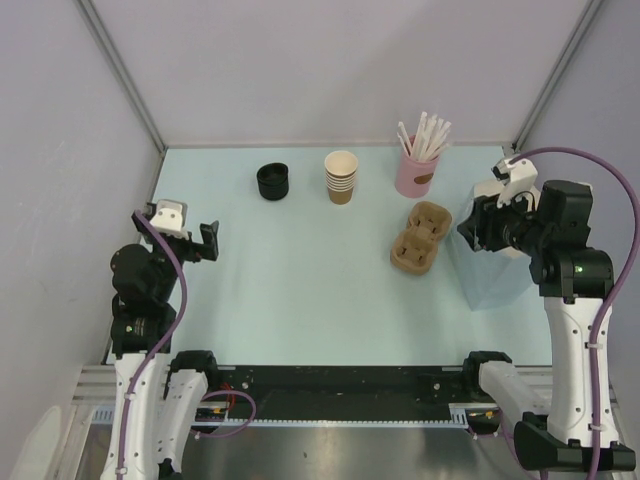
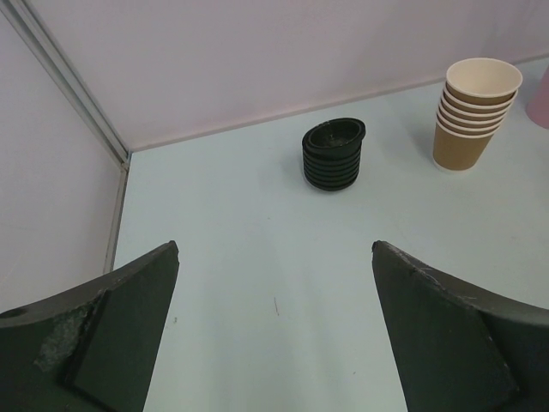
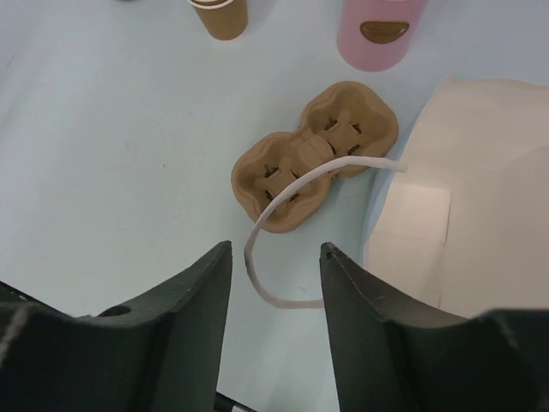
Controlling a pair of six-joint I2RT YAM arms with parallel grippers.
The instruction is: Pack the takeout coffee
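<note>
The takeout coffee is out of view in every frame. A light blue paper bag (image 1: 492, 272) (image 3: 467, 197) stands open at the right of the table. Its white handle loop (image 3: 283, 206) curls out over the table. My right gripper (image 3: 276, 247) (image 1: 478, 228) hovers at the bag's left side, jaws partway apart. The handle's low bend lies in the gap between them, touching neither finger. My left gripper (image 2: 274, 249) (image 1: 188, 232) is wide open above bare table at the left, holding nothing.
A stack of lidless brown cups (image 1: 341, 176) (image 2: 474, 112) and a stack of black lids (image 1: 273, 181) (image 2: 333, 154) stand at the back. A pink cup of white sticks (image 1: 414, 172) (image 3: 382, 30) is at the back right. A brown pulp cup carrier (image 1: 420, 238) (image 3: 313, 159) lies left of the bag.
</note>
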